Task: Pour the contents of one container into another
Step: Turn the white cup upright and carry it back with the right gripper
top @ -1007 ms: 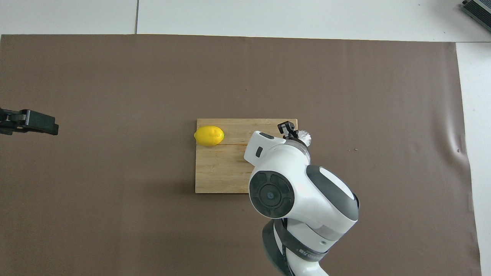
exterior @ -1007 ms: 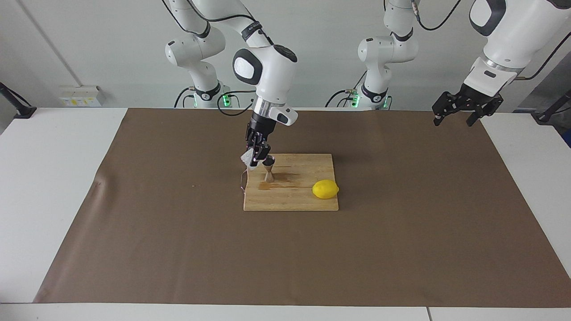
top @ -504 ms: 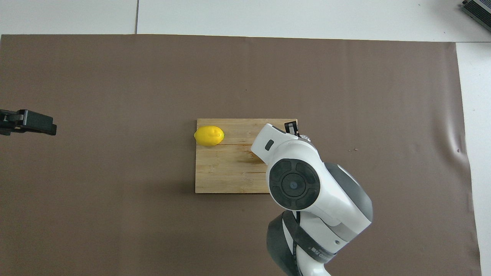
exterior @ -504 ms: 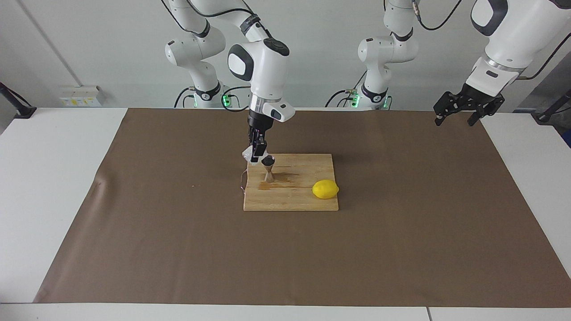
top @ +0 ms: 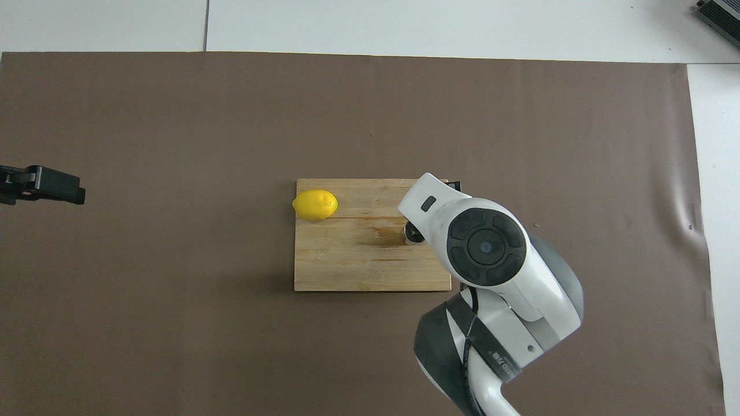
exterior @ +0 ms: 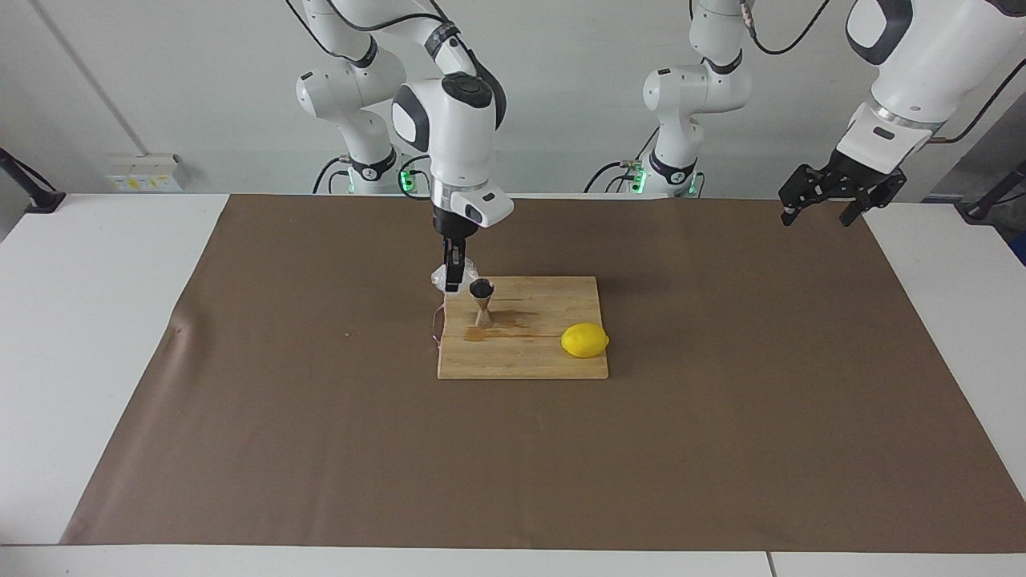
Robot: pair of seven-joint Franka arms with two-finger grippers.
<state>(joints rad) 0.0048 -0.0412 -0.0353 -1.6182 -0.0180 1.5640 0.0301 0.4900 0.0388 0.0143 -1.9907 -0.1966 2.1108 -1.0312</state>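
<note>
The steel jigger point(exterior: 482, 301) stands upright on the wooden cutting board point(exterior: 545, 357), near the board's corner closest to the right arm's base. Part of the jigger shows in the overhead view point(top: 411, 233) beside the arm. My right gripper point(exterior: 452, 276) points straight down and is shut on the textured glass cup point(exterior: 440, 278). It holds the cup higher than the jigger, over the board's edge toward the right arm's end. The cup is hidden under the arm in the overhead view. My left gripper point(exterior: 817, 210) is open and waits high over the mat's side edge.
A yellow lemon point(exterior: 584, 340) lies on the board at the end toward the left arm, also in the overhead view point(top: 315, 204). A wet stain point(exterior: 513, 320) marks the board point(top: 347, 266) by the jigger. A brown mat point(exterior: 321, 449) covers the table.
My right gripper turned from tilted over the jigger to straight down and drew back a little with the glass cup. The jigger now stands uncovered. The left arm stayed.
</note>
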